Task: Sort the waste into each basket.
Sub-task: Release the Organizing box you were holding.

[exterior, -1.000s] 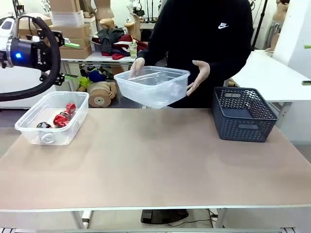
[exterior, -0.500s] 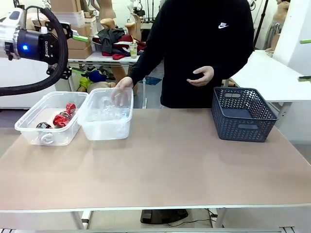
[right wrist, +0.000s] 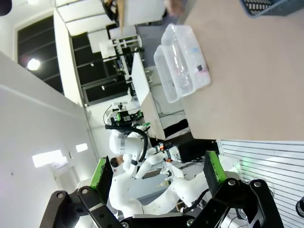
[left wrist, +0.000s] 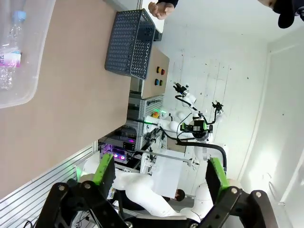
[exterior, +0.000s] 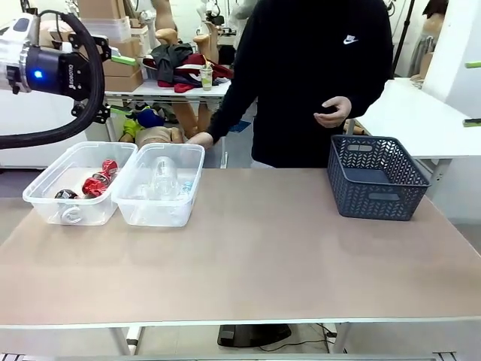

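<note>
Front view. The middle and near table (exterior: 248, 263) lie bare and open to my passage. At ten o'clock two clear tubs stand touching: the left tub (exterior: 45, 204) holds red cans (exterior: 98, 180), the right tub (exterior: 173, 214) clear bottles (exterior: 164, 177). A person's hand (exterior: 200, 140) rests at the right tub's far rim, barring approach there. At two o'clock a dark lattice basket (exterior: 373, 177) blocks that corner. My left gripper (left wrist: 156, 178) and right gripper (right wrist: 154, 173) hang spread in free air.
</note>
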Motion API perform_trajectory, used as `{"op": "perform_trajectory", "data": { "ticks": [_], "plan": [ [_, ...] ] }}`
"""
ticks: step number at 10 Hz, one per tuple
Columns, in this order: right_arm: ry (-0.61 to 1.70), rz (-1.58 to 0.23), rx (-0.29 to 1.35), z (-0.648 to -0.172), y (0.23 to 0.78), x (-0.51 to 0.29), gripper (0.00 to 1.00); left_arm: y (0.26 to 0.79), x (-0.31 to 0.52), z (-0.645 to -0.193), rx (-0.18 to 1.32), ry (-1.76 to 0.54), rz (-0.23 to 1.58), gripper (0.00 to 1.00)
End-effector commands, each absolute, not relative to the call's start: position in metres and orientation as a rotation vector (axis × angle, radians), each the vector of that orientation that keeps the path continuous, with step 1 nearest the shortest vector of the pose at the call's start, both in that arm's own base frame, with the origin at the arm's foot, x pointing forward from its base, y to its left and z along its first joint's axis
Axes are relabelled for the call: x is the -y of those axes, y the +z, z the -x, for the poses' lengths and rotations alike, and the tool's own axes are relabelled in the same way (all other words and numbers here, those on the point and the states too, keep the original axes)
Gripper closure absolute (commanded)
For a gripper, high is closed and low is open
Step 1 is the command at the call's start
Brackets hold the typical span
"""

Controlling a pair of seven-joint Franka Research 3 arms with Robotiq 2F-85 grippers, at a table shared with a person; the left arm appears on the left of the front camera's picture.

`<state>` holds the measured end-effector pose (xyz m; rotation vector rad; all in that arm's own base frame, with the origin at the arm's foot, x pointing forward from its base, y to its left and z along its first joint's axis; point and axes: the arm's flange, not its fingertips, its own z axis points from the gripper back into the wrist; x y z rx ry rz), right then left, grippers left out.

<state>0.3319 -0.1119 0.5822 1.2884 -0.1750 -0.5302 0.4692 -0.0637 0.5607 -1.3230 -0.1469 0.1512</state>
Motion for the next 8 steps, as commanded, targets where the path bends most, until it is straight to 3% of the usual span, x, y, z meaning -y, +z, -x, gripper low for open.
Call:
{"op": "perform_trajectory", "data": {
  "ticks": [1,8],
  "plan": [
    [-0.521,-1.304,0.174,-0.3318,0.584,0.1125,0.0,0.5622,0.0611,-0.4672,0.137,0.138,1.321,0.0],
    [-0.521,-1.304,0.174,-0.3318,0.584,0.1125,0.0,0.5622,0.0611,-0.4672,0.137,0.138,1.321,0.0]
  ]
}}
